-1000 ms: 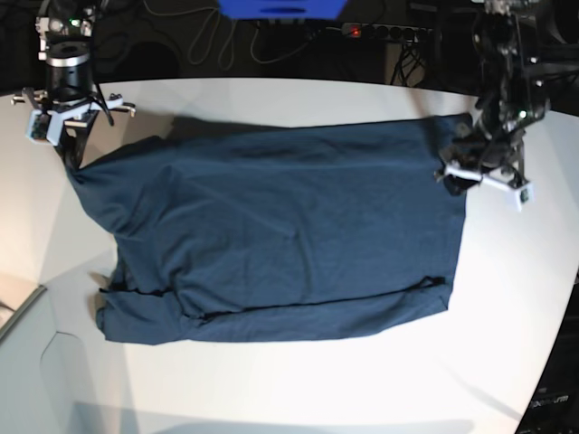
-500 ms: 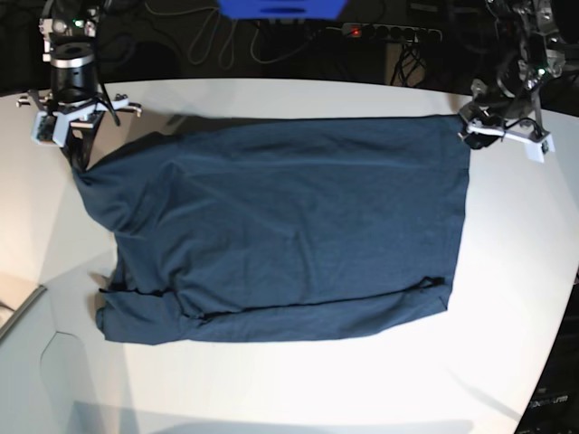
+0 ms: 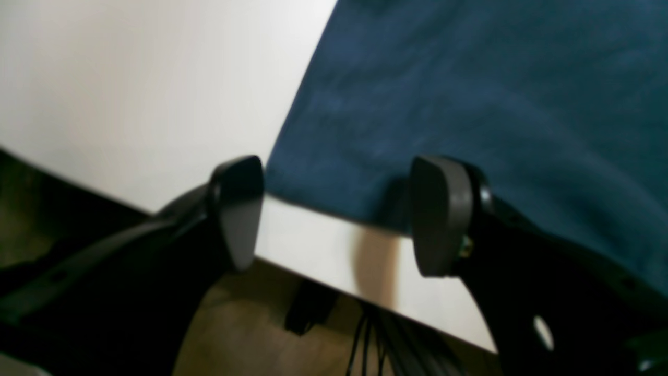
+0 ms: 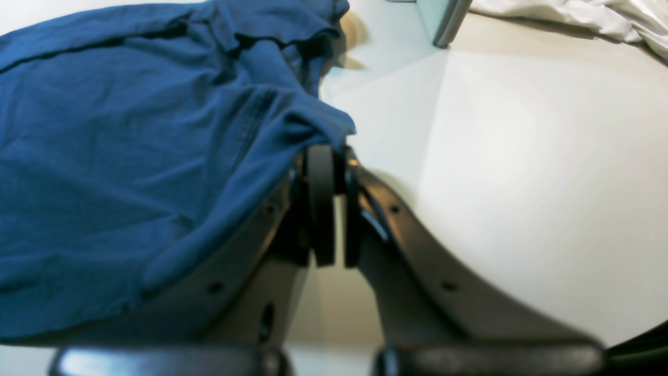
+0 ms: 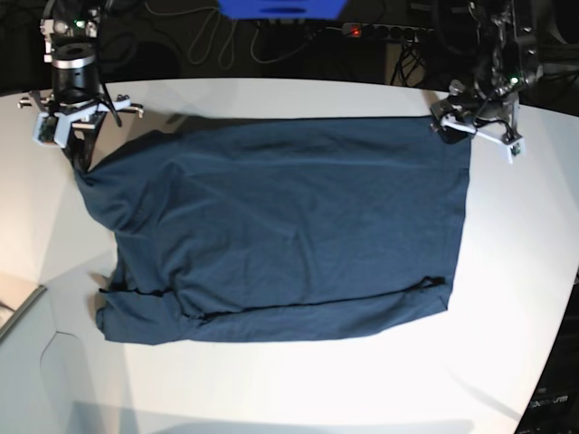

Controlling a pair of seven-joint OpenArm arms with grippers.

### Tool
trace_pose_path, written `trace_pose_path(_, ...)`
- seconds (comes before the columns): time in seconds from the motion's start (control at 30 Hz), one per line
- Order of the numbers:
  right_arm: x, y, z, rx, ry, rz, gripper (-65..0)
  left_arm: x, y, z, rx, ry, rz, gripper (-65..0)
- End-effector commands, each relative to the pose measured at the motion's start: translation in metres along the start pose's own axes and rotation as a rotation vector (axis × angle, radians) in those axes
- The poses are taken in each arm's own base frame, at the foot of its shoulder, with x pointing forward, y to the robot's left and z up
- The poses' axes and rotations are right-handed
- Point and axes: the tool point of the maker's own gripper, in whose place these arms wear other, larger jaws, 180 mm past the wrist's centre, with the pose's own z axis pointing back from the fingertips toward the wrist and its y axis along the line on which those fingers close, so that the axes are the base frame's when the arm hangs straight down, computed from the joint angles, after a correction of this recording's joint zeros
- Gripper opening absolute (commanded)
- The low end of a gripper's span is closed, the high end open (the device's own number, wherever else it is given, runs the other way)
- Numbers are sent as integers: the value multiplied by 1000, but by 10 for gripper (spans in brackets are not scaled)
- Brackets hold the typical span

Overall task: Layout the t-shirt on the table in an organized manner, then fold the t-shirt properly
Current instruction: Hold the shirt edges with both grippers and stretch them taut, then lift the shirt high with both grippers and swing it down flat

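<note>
1. T-shirt (image 5: 280,226) on the table (image 5: 298,389): the table is the biggest thing, white, with a curved edge, and the dark blue t-shirt lies on the middle of it, spread out wide. Much bare table shows around the shirt on the near side.

2. The t-shirt is mostly flat. Its long far edge runs almost straight near the far edge of the table. On the side of the right arm the cloth is not flat: one corner is lifted, and the near corner on that side is bunched, with a part folded under.

3. The left gripper (image 3: 336,214) is above the far corner of the shirt, at the table edge. Its jaws stand wide apart and hold nothing; the corner of the cloth lies on the table between and behind them.

4. The right gripper (image 4: 327,203) has its jaws pressed together on a corner of the t-shirt and holds this corner well above the table.

5. How far the task is, in my judgement: the laying out is nearly done but not finished, because one side has wrinkles and a raised corner. No proper fold is made yet, so the folding part is all left to do.
</note>
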Motion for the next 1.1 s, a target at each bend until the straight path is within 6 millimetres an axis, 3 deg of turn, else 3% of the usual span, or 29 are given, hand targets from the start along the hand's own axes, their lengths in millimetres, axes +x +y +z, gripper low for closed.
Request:
trace_pose_path(0.0, 11, -3, 2, -9, -45, -1, -650, 11, 1, 1, 0, -35, -4, -225)
trace_pose_path(0.2, 10, -3, 2, -9, -43, -1, -650, 14, 0, -4, 1, -36, 2, -225)
trace_pose_path(0.33, 10, -3, 2, -9, -43, -1, -650, 6, 4, -10, 12, -5, 10, -234)
trace_pose_path(0.4, 10, -3, 2, -9, -43, -1, -650, 2, -1, -15, 2, 16, -7, -309)
trace_pose_path(0.6, 8, -3, 2, -9, -31, -1, -650, -8, -15, -19, -28, 48, -71, -650)
trace_pose_path(0.63, 8, -4, 3, -11, -31, 0, -650, -7, -14, -18, -28, 48, -78, -650)
trace_pose_path(0.73, 7, -5, 3, -13, -28, 1, -650, 5, -17, -13, -37, 18, -93, -650)
trace_pose_path(0.93, 14, -6, -1, -5, -48, 16, -650, 62, -27, 11, -66, -136, -141, -649)
trace_pose_path(1.07, 46, 7, -33, 41, -120, 30, -650, 128, -59, 15, -122, -274, -134, -649)
